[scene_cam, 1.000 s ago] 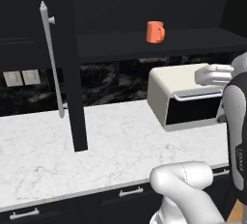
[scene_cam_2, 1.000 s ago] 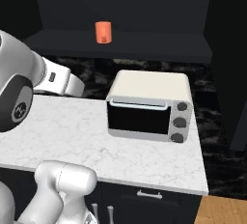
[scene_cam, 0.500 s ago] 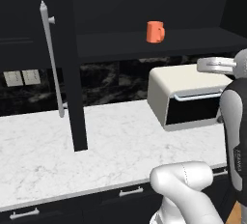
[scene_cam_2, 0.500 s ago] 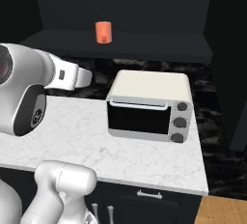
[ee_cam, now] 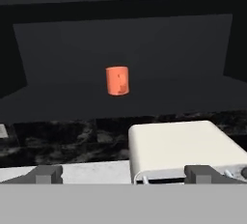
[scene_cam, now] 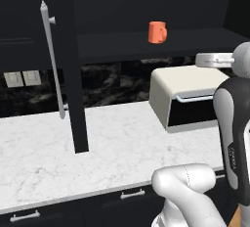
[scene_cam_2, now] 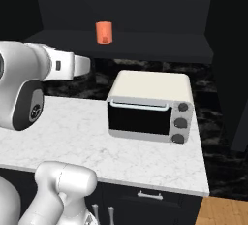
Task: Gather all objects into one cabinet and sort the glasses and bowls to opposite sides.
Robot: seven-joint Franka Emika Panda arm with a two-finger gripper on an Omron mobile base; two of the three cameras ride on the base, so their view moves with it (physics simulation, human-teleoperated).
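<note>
Hand (ee_cam: pixel 123 175) is wide open, nothing in it, tips at the bottom edge of the hand view, well apart from the orange mug (ee_cam: pixel 117 80). Mug stands upright on the dark cabinet shelf (scene_cam: pixel 122 45), centre of the hand view, upper middle of both base views. Cabinet door (scene_cam: pixel 71 64) hangs open at left of the left base view, silver bar handle (scene_cam: pixel 52 59) facing out. Toaster oven (scene_cam_2: pixel 150 105) sits on the table (scene_cam_2: pixel 72 136) below the shelf. Looks like the approach step for the first mug. Next: raise the hand to shelf height, clear the oven top, line the open tips either side of the mug before closing. Other mugs and the bowl aren't visible here.
</note>
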